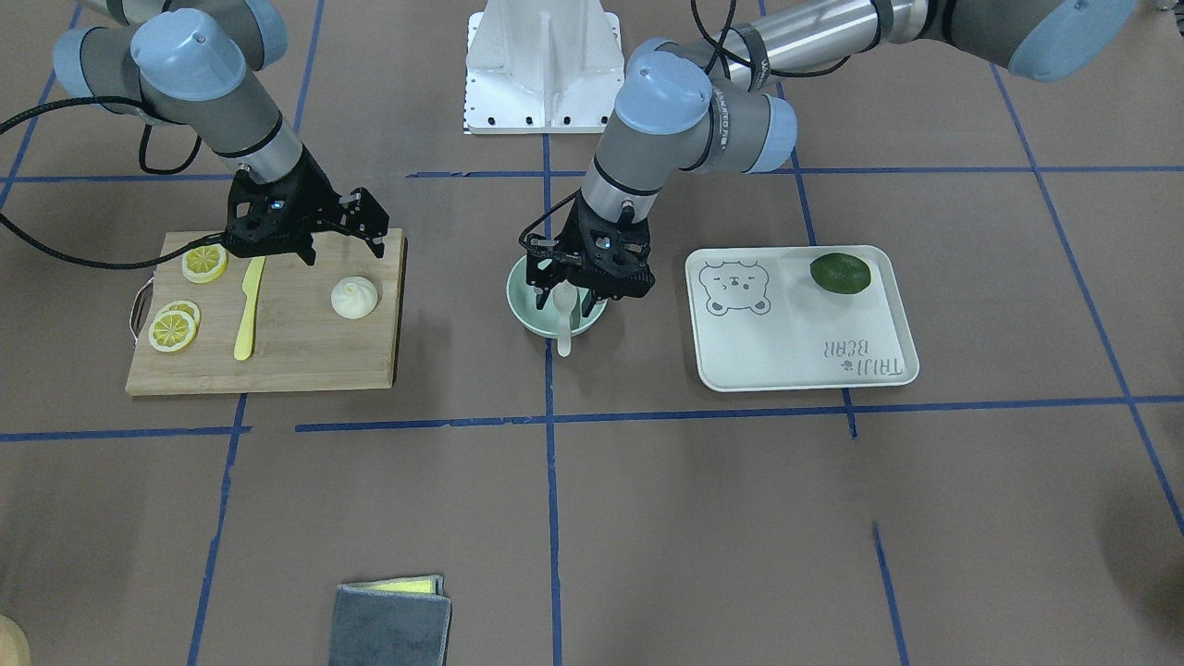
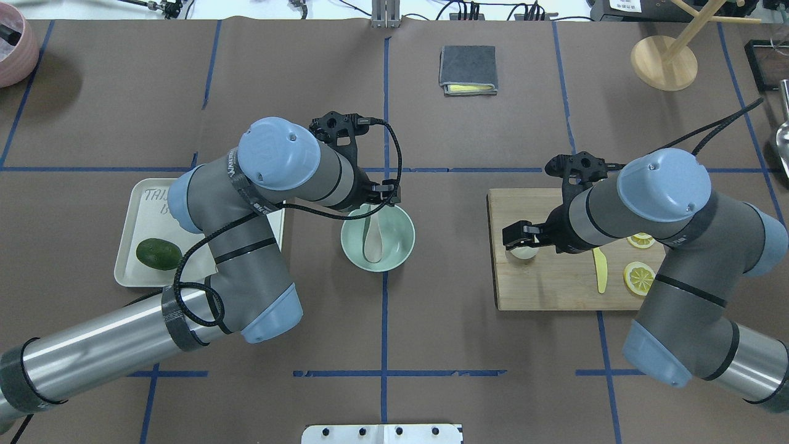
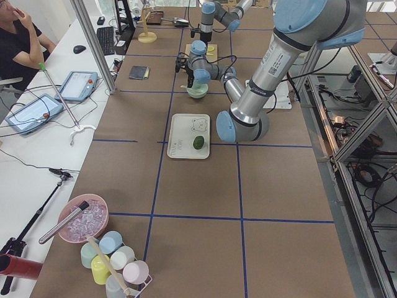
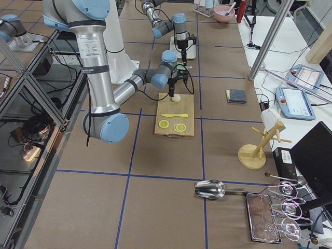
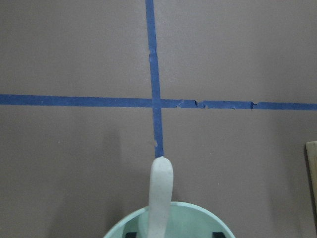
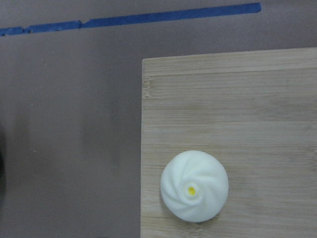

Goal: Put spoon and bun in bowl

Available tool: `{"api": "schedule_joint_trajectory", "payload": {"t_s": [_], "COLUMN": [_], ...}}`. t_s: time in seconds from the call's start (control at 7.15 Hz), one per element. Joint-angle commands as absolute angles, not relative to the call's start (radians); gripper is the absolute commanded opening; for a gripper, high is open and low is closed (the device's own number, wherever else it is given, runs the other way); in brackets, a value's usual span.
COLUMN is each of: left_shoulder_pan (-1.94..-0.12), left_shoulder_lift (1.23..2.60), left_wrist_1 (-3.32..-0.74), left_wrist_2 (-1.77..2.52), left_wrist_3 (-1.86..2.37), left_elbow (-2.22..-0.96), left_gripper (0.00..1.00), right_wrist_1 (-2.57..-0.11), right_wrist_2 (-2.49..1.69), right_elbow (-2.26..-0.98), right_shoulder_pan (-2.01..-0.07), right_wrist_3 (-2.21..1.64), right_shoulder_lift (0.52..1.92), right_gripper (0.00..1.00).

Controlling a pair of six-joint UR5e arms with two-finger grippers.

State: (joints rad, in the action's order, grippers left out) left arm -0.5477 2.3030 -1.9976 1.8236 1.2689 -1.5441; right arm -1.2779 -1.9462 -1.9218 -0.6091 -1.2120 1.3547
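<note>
The pale mint-green bowl (image 1: 520, 312) stands at the table's middle. The whitish spoon (image 1: 564, 326) lies in it, its handle sticking out over the rim toward the camera; it also shows in the left wrist view (image 5: 161, 193). My left gripper (image 1: 567, 294) hangs right over the bowl, jaws open on either side of the spoon. The white pleated bun (image 1: 354, 298) sits on the wooden cutting board (image 1: 305, 356); it also shows in the right wrist view (image 6: 194, 186). My right gripper (image 1: 342, 250) is open and empty, above the board just behind the bun.
A yellow plastic knife (image 1: 248, 310) and lemon slices (image 1: 176, 328) lie on the board. A cream tray (image 1: 795, 347) with a green fruit (image 1: 840, 274) stands on the bowl's other side. A folded grey cloth (image 1: 388, 624) lies near the operators' edge.
</note>
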Motion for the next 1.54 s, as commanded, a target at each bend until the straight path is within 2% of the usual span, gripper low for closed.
{"api": "schedule_joint_trajectory", "payload": {"t_s": [0.0,0.14,0.42,0.98,1.12,1.26,1.4], "left_shoulder_pan": [-0.58,-0.587,-0.594,-0.611,-0.617,-0.617,-0.618], "left_shoulder_lift": [2.242,2.193,2.18,2.158,2.157,2.148,2.129], "left_wrist_1": [-1.988,-1.987,-1.987,-1.987,-1.985,-1.986,-1.985], "left_wrist_2": [1.805,1.807,1.805,1.805,1.805,1.805,1.805], "left_wrist_3": [1.27,1.27,1.27,1.27,1.269,1.27,1.269], "left_elbow": [-1.667,-1.733,-1.741,-1.756,-1.756,-1.758,-1.781], "left_gripper": [0.78,0.78,0.78,0.77,0.77,0.77,0.77], "right_wrist_1": [-1.336,-1.338,-1.338,-1.338,-1.338,-1.338,-1.338], "right_wrist_2": [-1.879,-1.878,-1.876,-1.856,-1.858,-1.859,-1.859], "right_elbow": [-1.885,-1.885,-1.869,-1.848,-1.85,-1.85,-1.851], "right_shoulder_pan": [-0.597,-0.589,-0.583,-0.575,-0.577,-0.575,-0.575], "right_wrist_3": [-1.213,-1.215,-1.212,-1.203,-1.203,-1.203,-1.201], "right_shoulder_lift": [1.315,1.322,1.316,1.304,1.302,1.302,1.302], "right_gripper": [0.95,0.93,0.87,0.86,0.71,0.5,0.22]}}
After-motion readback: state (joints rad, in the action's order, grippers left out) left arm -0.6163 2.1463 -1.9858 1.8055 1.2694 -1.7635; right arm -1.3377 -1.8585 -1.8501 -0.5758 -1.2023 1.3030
